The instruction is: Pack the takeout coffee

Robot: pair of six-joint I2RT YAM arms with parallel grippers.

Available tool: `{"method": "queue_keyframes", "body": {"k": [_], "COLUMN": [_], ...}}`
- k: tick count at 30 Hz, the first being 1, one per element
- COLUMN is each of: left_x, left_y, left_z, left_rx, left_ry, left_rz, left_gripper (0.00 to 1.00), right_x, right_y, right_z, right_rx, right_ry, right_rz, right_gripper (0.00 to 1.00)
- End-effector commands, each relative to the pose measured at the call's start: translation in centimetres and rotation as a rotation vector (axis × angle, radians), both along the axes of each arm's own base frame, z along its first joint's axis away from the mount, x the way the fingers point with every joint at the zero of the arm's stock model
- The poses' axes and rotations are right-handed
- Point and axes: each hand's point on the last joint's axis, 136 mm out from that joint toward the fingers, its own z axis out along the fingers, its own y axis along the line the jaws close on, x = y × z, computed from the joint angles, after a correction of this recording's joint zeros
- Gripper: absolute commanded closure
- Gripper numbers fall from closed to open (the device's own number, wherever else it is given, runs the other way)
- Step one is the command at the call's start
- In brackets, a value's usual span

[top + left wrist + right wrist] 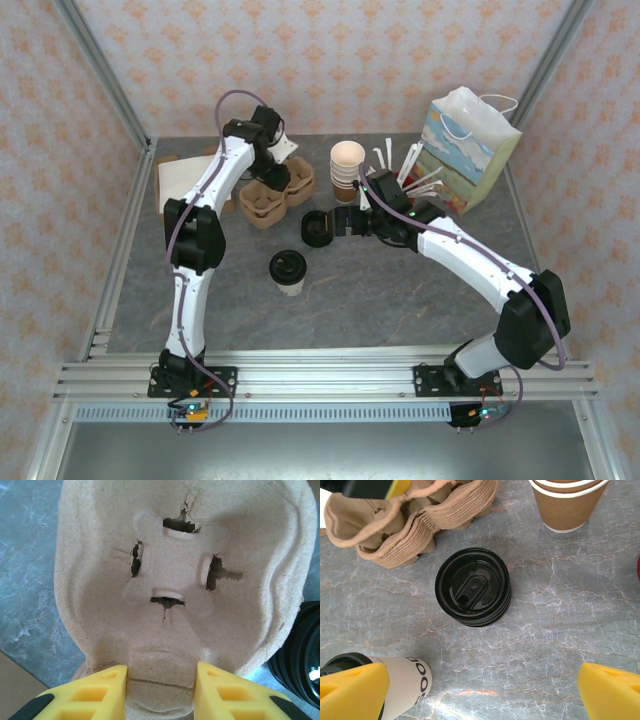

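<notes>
The takeout coffee [288, 271] stands upright on the grey table [400, 300] with its black lid on. It is near the middle, just in front of the pile of black lids [472, 586]. It is not packed in anything yet.

The left gripper [161, 682] is partly closed. Its yellow fingers [100, 692] press on both sides of the narrow middle of the top cup carrier [175, 570]. The right gripper [482, 687] is wide open and holds nothing. It hangs over the lids, with the coffee just beside one finger.

Some things could go wrong from here. The cup carrier sits on a pile of others, so two may come up stuck together. It is soft paper pulp and is held only by its narrow middle, so it could bend, rip or slip out. The right arm is close to the coffee, and a bump could tip it over and spill it
</notes>
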Motion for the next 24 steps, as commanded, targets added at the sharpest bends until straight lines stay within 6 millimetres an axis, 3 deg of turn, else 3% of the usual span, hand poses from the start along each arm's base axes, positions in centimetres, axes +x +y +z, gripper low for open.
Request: {"method": "queue_keyframes", "body": {"k": [1,7,8,10,16,24], "left_x": [-1.2,-3.4,-4.4,-5.7,-10.6,-16.0], "left_y": [0.1,-0.6,-0.7,-1.3,-4.9,-6.0], "left_z": [8.3,13.1,14.7,15.7,16.0,14.9], "left_rx": [-0.07,-0.194,-0.214,-0.226,-0.252,-0.288], "left_ry": [-0.146,-0.249,-0.285,-0.315,-0.326,-0.307], "left_rz": [0.039,0.164,0.185,0.22,0.208,0.219], "left_gripper": [0.67,0.66,0.66,0.66,0.65,0.65], "right_x": [0.2,0.3,0.4,0.4,0.2,-0.5], "right_y": [-0.4,-1.7,-2.1,-3.0,-6.0,-7.5], "right_z": [1.8,4.7,5.3,6.3,8.3,8.2], "right_rx": [-0.002,-0.01,-0.004,0.006,0.021,-0.006], "right_ry": [-0.036,-0.091,-0.101,-0.119,-0.161,-0.162], "right_rz": [-0.008,-0.027,-0.037,-0.056,-0.125,-0.155], "right_gripper": [0.03,0.03,0.03,0.03,0.03,0.03]}}
